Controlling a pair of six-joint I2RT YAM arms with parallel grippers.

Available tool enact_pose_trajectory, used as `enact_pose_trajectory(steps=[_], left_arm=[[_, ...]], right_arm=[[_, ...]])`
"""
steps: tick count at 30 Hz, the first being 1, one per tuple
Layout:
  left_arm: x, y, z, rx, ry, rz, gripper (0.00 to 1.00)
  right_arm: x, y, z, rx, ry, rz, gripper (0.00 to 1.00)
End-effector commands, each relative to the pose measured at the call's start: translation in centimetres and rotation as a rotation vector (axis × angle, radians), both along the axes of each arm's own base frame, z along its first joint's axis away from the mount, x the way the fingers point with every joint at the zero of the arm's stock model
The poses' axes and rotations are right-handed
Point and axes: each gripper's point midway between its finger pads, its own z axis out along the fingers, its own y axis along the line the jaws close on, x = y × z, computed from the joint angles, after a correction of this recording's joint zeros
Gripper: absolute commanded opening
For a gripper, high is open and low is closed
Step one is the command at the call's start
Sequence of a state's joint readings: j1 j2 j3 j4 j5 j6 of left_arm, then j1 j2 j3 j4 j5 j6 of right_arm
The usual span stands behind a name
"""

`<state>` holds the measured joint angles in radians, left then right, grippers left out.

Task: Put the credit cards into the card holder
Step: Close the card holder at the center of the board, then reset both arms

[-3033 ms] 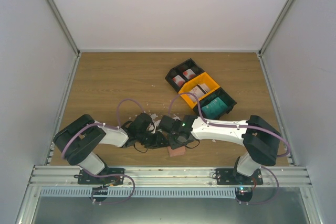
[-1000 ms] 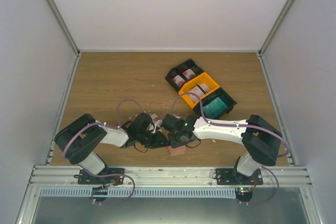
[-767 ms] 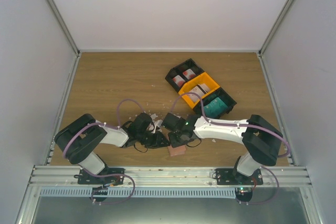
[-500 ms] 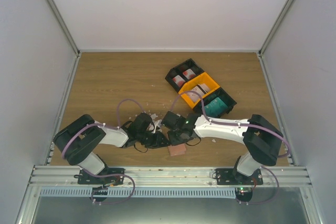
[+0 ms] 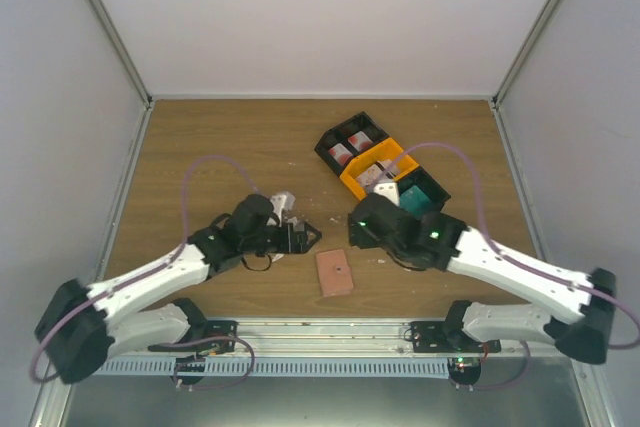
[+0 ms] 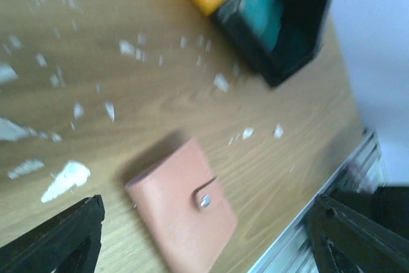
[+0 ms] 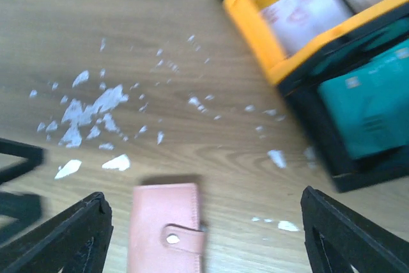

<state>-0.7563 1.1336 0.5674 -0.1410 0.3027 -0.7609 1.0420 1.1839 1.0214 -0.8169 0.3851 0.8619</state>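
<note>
Left wrist view: the left gripper stands wide, holding nothing. Framed between its fingers, untouched, lies the card holder, a flat, salmon-pink, leather-like rectangle closed by a tab with a small metal snap, on the wood-grain surface. The right gripper is equally wide and empty. White crumbs litter the wood. Teal credit cards sit in a black plastic bin, white-and-red credit cards in an orange bin.

Left fingers, right fingers now wide, off the card holder.
</note>
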Motion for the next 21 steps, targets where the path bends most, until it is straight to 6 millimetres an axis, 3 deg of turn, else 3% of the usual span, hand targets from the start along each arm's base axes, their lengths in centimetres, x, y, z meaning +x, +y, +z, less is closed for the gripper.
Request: enact_pose_trajectory(steps=[1, 5, 8, 11, 17, 21], left_arm=[[2.2, 4.6, 6.0, 0.121, -0.233, 0.17, 0.95], [2.5, 8.6, 13.2, 0.103, -0.404, 0.328, 0.99], [1.8, 11.2, 18.7, 0.073, -0.534, 0.395, 0.99], [0.8, 13.5, 22.6, 0.069, -0.637, 0.44, 0.99], [-0.7, 17.4, 26.1, 0.124, -0.745, 0.515, 0.99], [-1.4, 19.3, 27.0, 0.152, -0.775, 0.559, 0.99]], right_arm=[[0.5, -6.7, 5.3, -0.028, -0.188, -0.185, 0.85], [-0.3, -11.1, 9.6, 0.015, -0.306, -0.268, 0.98], [-1.1, -13.9, 12.2, 0.044, -0.375, -0.313, 1.0], [-1.9, -16.5, 13.6, 0.071, -0.417, -0.364, 1.0], [-3.5, -20.7, 15.2, 0.139, -0.461, -0.475, 1.0], [-4.1, -22.0, 15.8, 0.188, -0.482, -0.49, 1.0]])
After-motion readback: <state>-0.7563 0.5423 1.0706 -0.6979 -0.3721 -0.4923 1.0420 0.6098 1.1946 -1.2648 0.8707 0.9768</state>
